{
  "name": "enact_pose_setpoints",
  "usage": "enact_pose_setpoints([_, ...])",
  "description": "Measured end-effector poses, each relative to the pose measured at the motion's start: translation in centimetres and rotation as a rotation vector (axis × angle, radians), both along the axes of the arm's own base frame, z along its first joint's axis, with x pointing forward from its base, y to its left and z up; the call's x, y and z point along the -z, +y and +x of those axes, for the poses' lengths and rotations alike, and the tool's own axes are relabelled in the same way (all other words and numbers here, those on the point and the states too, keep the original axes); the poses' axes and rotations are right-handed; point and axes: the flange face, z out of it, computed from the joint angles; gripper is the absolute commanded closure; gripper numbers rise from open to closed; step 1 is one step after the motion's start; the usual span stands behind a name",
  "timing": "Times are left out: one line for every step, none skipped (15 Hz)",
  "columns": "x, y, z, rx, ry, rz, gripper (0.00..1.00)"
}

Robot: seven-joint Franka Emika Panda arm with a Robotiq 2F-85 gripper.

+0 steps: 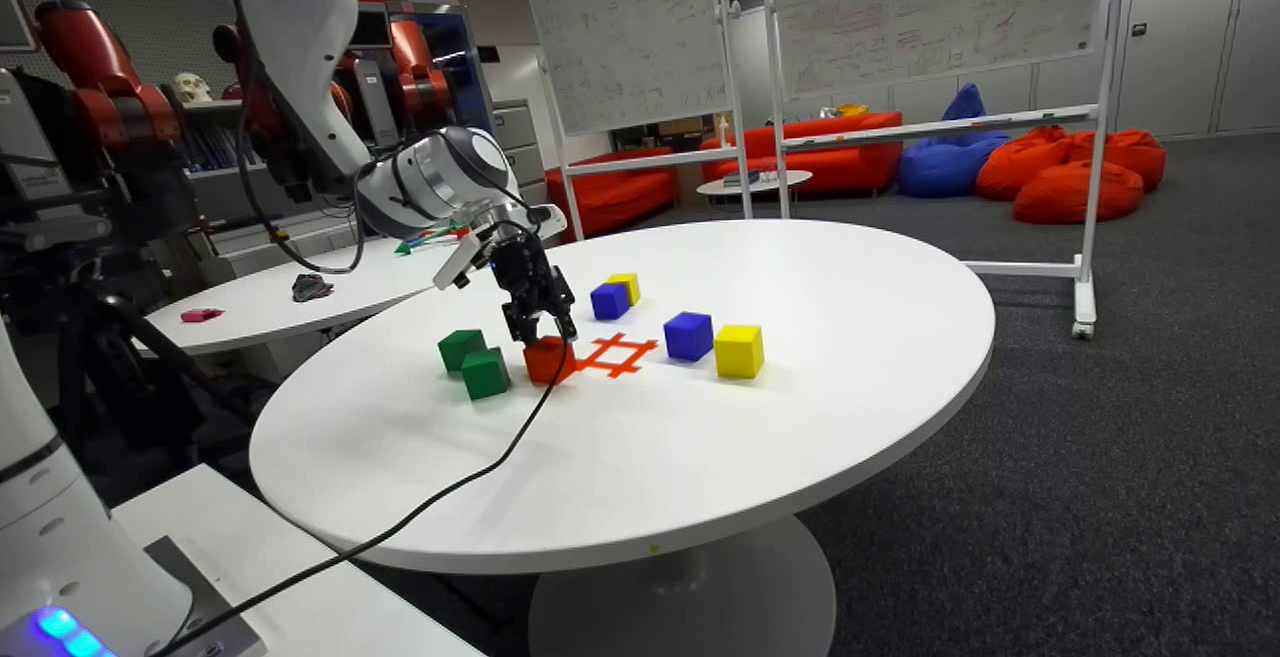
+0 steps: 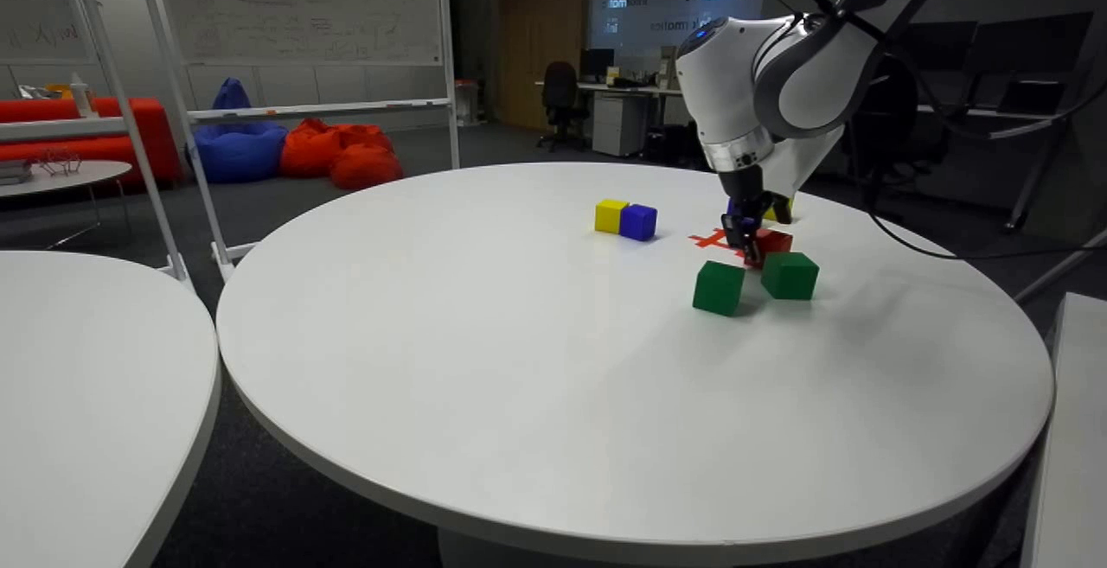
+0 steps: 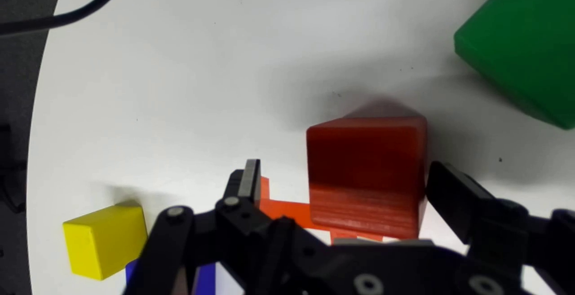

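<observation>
we have the gripper [image 3: 344, 180] low over the round white table [image 1: 750, 477], its two fingers spread wide, with the red cube [image 3: 366, 178] between them and, as we judge it, not pinched. the cube rests on the tabletop at the edge of the orange-red tape grid [image 3: 287, 209]. in the wrist view it sits off centre: the fingertip on that view's right [image 3: 453, 196] is touching it or just beside it, we cannot tell which, while the opposite fingertip [image 3: 249, 180] stands plainly apart.

we take the step in hand to be settling the fingers about this cube. to do it well, we should first ease the gripper sideways, toward the close finger's side, until the gaps match; otherwise that close finger may shove the cube along. its side faces look nearly square to the fingers, so little turning seems called for. two green cubes [image 1: 485, 373] stand near in both exterior views, and the wrist view shows one on the close side, so we should keep the shift small. we should also mind the black cable [image 3: 72, 18]. two blue cubes [image 1: 689, 337] and two yellow cubes [image 1: 739, 351] stand in mixed pairs, beyond the tape from the green ones.
</observation>
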Motion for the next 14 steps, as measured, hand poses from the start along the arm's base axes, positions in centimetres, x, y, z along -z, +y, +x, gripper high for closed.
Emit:
enact_pose_setpoints([0.0,-0.2,0.0,0.004,0.0,-0.002,0.0])
enact_pose_setpoints([0.0,-0.5,0.0,0.008,-0.001,-0.003,0.0])
enact_pose_setpoints([-0.1,-0.8,0.0,0.013,-0.001,-0.005,0.0])
enact_pose_setpoints([-0.1,-1.1,0.1,0.019,-0.002,-0.007,0.0])
enact_pose_setpoints([-0.1,-1.5,0.1,0.025,-0.003,-0.009,0.0])
enact_pose_setpoints([-0.2,-1.8,0.1,0.031,-0.003,-0.009,0.0])
enact_pose_setpoints([-0.2,-2.0,0.1,0.036,-0.004,-0.009,0.0])
enact_pose_setpoints([-0.2,-2.3,0.1,0.041,-0.004,-0.01,0.0])
enact_pose_setpoints([-0.2,-2.4,0.1,0.042,-0.003,-0.01,0.0])
enact_pose_setpoints([-0.1,-2.3,0.1,0.041,-0.003,-0.01,0.0])
enact_pose_setpoints([-0.1,-2.3,0.1,0.04,-0.003,-0.01,0.0])
enact_pose_setpoints([-0.1,-2.2,0.1,0.039,-0.003,-0.01,0.0])
enact_pose_setpoints([-0.1,-2.2,0.1,0.038,-0.003,-0.01,0.0])
enact_pose_setpoints([-0.1,-2.2,0.1,0.038,-0.003,-0.01,0.0])
